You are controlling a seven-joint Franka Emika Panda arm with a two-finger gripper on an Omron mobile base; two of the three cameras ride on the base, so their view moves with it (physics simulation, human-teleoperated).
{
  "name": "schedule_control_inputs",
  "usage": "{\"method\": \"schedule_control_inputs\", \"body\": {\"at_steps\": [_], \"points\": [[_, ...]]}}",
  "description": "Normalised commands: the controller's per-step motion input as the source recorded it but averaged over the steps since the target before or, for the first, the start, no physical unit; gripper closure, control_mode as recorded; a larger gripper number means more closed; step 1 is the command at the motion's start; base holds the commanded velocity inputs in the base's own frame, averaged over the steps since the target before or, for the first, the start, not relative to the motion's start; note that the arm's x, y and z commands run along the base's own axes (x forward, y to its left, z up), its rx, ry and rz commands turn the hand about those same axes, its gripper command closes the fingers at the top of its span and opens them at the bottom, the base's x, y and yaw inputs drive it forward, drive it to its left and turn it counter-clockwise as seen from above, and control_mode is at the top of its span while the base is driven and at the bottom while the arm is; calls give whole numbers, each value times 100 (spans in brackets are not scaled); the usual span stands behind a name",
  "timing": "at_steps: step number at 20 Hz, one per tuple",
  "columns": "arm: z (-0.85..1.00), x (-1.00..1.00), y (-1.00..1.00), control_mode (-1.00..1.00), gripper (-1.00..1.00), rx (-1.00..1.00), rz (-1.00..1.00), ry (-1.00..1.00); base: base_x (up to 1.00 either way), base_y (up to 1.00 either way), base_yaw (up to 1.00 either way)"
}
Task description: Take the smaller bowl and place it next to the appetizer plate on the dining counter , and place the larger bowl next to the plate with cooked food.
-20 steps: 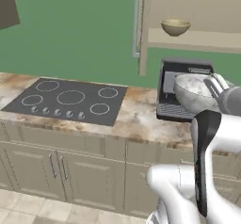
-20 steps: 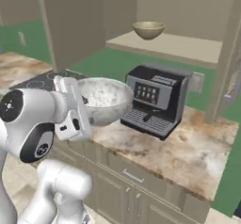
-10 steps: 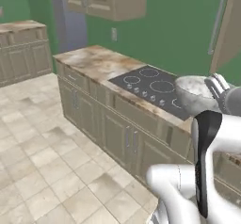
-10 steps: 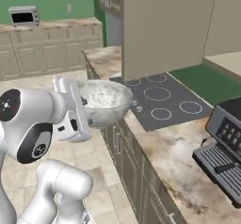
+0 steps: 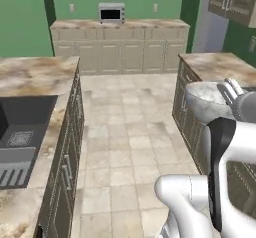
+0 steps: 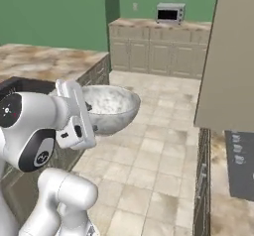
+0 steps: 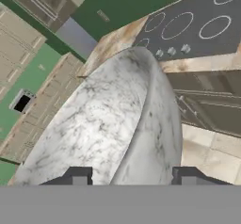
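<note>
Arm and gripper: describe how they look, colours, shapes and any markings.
The arm is glossy white, built of rounded, bulbous segments, with dark grey to black bands at its joints. One joint cap carries a small red mark and a faint ring of ticks. The gripper is a flat white block with a small dark detail; its jaws are small, dark and square-tipped.

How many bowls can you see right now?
1: the wide grey-and-white marbled stone bowl, clamped at its rim in the gripper above the tiled floor. Others may sit outside these views.
</note>
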Motion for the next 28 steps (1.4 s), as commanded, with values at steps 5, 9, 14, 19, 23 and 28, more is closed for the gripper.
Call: {"method": "schedule_control_inputs", "body": {"at_steps": [5,9,14,19,23,28], "points": [[0,0,0,100,100,0,0,0,0,1,97],[0,0,0,100,100,0,0,0,0,2,99],[0,0,0,100,100,0,0,0,0,13,96],[0,0,0,100,100,0,0,0,-8,70,80],[0,0,0,100,100,0,0,0,0,100,60],[0,0,0,100,100,0,0,0,34,100,27]]}}
